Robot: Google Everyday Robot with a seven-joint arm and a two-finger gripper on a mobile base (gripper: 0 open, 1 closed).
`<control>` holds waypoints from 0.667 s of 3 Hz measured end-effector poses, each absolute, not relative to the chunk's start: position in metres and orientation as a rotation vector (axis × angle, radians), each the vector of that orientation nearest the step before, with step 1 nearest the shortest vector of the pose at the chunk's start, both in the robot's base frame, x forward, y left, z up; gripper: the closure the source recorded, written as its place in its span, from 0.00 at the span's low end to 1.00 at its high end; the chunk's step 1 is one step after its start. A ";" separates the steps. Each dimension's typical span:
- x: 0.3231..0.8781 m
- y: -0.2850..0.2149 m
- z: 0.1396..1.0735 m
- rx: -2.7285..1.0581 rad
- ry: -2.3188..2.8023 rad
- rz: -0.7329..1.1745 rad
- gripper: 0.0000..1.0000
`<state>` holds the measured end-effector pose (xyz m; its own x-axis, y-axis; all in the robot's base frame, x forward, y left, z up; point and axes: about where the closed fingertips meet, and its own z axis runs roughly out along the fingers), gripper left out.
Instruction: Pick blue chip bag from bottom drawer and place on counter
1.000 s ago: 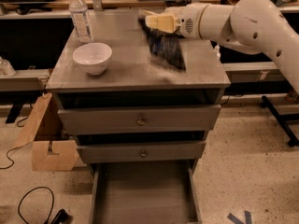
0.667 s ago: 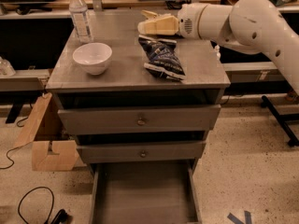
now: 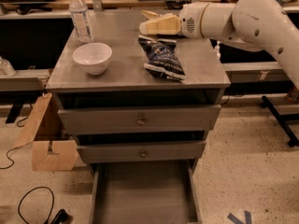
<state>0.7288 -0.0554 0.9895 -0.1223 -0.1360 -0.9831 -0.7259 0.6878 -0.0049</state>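
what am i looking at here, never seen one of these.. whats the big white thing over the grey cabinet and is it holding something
The big white thing is a robot arm. It belongs to a mobile robot whose base is out of view. At its tip is the gripper, a two-finger hand, hovering over the back of the counter, which is the cabinet's flat grey top. Its fingers look apart and it holds nothing.

There is only one picture, from a camera looking down at the cabinet's front.

On the counter are a blue chip bag, lying just below the gripper, a white bowl and a water bottle. The bottom drawer is pulled out, with its grey floor showing.
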 end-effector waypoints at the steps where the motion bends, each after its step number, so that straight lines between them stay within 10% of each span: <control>1: 0.706 -0.089 0.989 -0.740 1.725 0.544 0.00; 2: 0.658 -0.136 0.998 -0.731 1.826 0.443 0.00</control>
<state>0.6582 -0.1362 0.9976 -0.2431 -0.2716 -0.9312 -0.6683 0.7427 -0.0421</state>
